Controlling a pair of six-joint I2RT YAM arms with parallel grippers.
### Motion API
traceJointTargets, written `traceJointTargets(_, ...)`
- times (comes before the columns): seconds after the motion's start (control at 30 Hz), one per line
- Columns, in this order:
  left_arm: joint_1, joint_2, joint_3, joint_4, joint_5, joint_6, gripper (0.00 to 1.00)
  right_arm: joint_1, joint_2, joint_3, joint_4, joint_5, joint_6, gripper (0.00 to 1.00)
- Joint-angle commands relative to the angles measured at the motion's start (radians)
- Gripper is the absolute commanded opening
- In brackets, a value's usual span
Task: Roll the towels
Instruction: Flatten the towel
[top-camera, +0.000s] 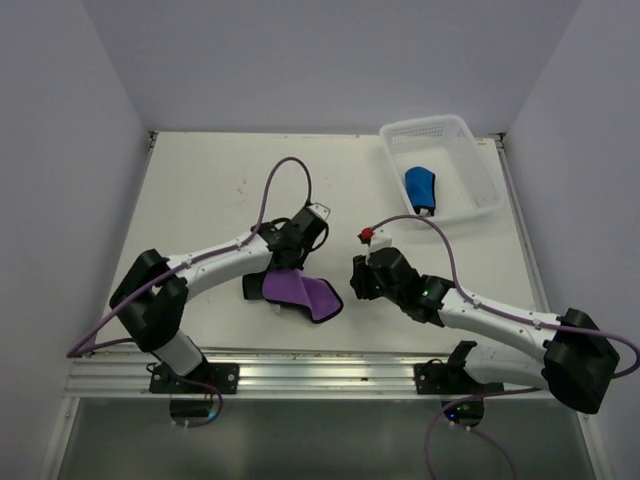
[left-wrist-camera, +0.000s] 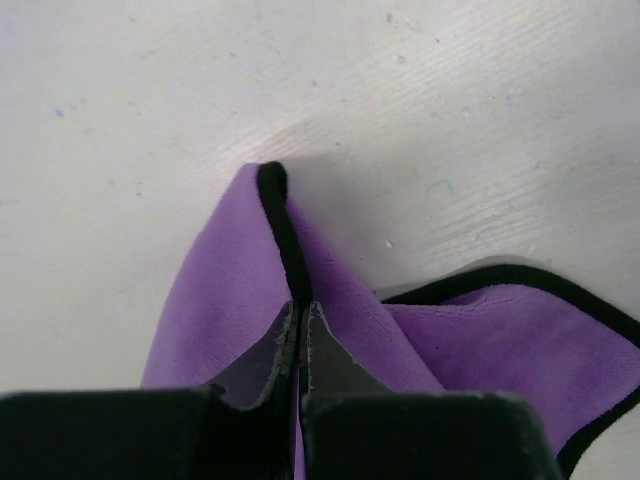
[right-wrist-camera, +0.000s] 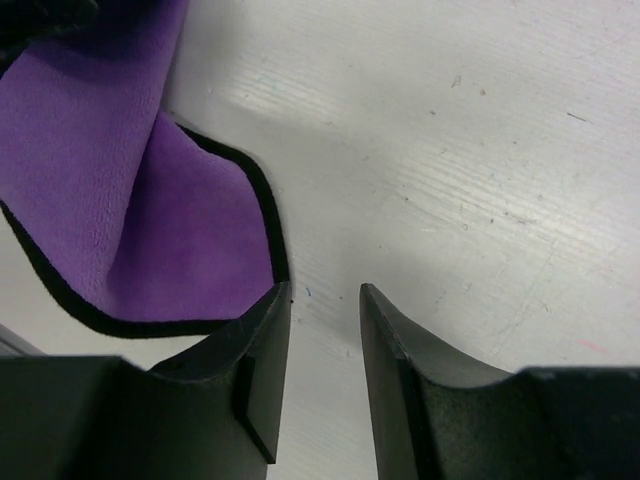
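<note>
Pinching a raised fold of the purple towel (left-wrist-camera: 220, 300), the left jaws are closed tight on its dark hem. The towel lies on the worktop (top-camera: 200, 190) between the two arms. The right jaws are half open and hold nothing, just beside its corner. The blue towel (top-camera: 420, 188) sits in the white basket (top-camera: 425, 123).

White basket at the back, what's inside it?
One blue towel lies inside the white basket, seemingly bundled up. Whatever might sit beneath the towel is covered.
</note>
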Motion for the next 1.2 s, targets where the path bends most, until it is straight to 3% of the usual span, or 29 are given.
traceJointTargets(0.0,-0.003,-0.132,0.086,-0.057,-0.138,-0.025,0.0,-0.005,-0.021,0.041,0.039,-0.073,-0.052,0.39)
traceJointTargets(0.1,-0.004,-0.22,0.115,-0.067,-0.155,-0.028,0.0,-0.001,-0.031,0.027,0.123,-0.232,-0.078,0.48)
traceJointTargets(0.2,-0.004,-0.278,0.142,-0.086,-0.154,-0.039,0.0,0.021,-0.028,0.004,0.22,-0.296,-0.081,0.54)
traceJointTargets(0.4,-0.004,-0.315,0.176,-0.144,-0.162,-0.074,0.0,0.132,-0.007,-0.005,0.292,-0.157,-0.147,0.55)
traceJointTargets(0.53,-0.003,-0.368,0.201,-0.172,-0.122,-0.097,0.0,0.133,-0.011,0.007,0.265,-0.089,-0.141,0.54)
traceJointTargets(0.67,-0.004,-0.439,0.237,-0.19,-0.074,-0.143,0.0,0.134,-0.034,0.025,0.265,-0.182,-0.14,0.55)
traceJointTargets(0.8,-0.004,-0.505,0.228,-0.183,-0.017,-0.171,0.0,0.136,0.03,0.036,0.309,-0.157,-0.057,0.59)
traceJointTargets(0.9,-0.003,-0.523,0.192,-0.184,-0.013,-0.188,0.0,0.137,0.141,0.038,0.415,-0.159,0.0,0.59)
traceJointTargets(1.03,-0.003,-0.545,0.136,-0.167,-0.001,-0.202,0.0,0.162,0.223,0.021,0.635,-0.293,0.057,0.59)
traceJointTargets(1.17,-0.004,-0.557,0.119,-0.167,0.006,-0.202,0.0,0.235,0.248,0.058,0.619,-0.244,0.02,0.6)
